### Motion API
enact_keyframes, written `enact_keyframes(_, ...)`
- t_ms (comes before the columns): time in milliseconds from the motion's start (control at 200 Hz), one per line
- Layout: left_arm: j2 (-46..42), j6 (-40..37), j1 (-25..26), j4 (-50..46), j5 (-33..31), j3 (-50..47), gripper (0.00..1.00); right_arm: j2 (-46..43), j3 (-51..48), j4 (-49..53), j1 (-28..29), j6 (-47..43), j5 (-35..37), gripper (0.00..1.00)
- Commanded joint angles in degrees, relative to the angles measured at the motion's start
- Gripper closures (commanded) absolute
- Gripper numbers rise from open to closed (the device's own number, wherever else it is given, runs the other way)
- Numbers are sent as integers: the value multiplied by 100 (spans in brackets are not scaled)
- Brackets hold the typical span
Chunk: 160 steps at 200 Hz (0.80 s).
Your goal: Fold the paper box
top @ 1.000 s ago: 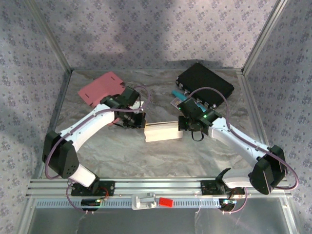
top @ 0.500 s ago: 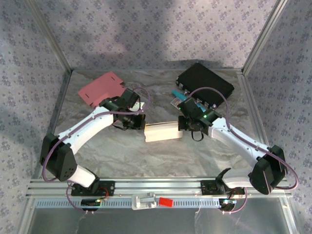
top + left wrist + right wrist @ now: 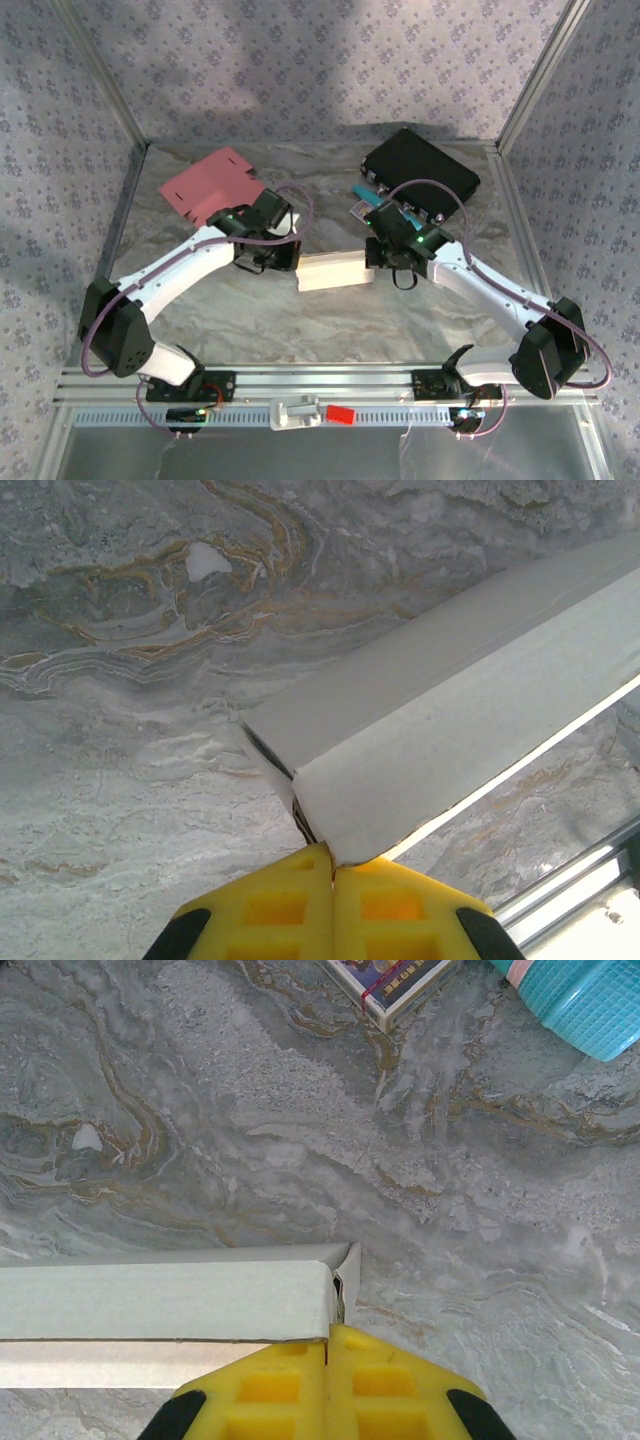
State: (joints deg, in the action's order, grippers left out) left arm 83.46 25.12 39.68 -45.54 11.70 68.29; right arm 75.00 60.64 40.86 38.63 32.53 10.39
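A white paper box [image 3: 335, 270] lies in the middle of the marbled table, long side across the top view. My left gripper [image 3: 291, 259] is at its left end, shut, with its yellow fingertips [image 3: 300, 880] pressed against the box's [image 3: 450, 740] lower corner, where an end flap stands slightly ajar. My right gripper [image 3: 377, 259] is at the right end, also shut. Its tips [image 3: 328, 1336] touch the box [image 3: 160, 1300] just below a narrow end flap that sticks out beside the folded top panel. Each gripper has a thin cardboard edge of the box between its fingers.
A flat pink cardboard sheet [image 3: 205, 185] lies at the back left. A black case [image 3: 420, 170] sits at the back right, with a teal basket [image 3: 585, 1000] and a card pack [image 3: 395, 980] in front of it. An aluminium rail [image 3: 330, 385] runs along the near edge.
My left gripper has moved right and slightly nearer, up against the box's left end. The right arm and the box have hardly moved.
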Motion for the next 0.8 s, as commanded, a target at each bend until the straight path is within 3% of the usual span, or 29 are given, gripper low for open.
enact_keyframes(0,72,19,109,-296,-168,-271,100,6,-44,67,13,-82,-49,100)
enact_keyframes(170,56,79,165,-272,-252,-299,100,-36,126,250,0,106,-168,100)
enact_keyframes(470,20,134,206,-315,-387,-273,100,-738,200,667,-298,1616,-927,64)
enact_keyframes(665,11,146,228,-339,-396,-229,100,-1425,-332,-288,-1099,2952,-1752,48)
enact_keyframes(795,32,159,249,-332,-407,-202,100,-1400,-726,-1155,-1363,4490,-2289,43)
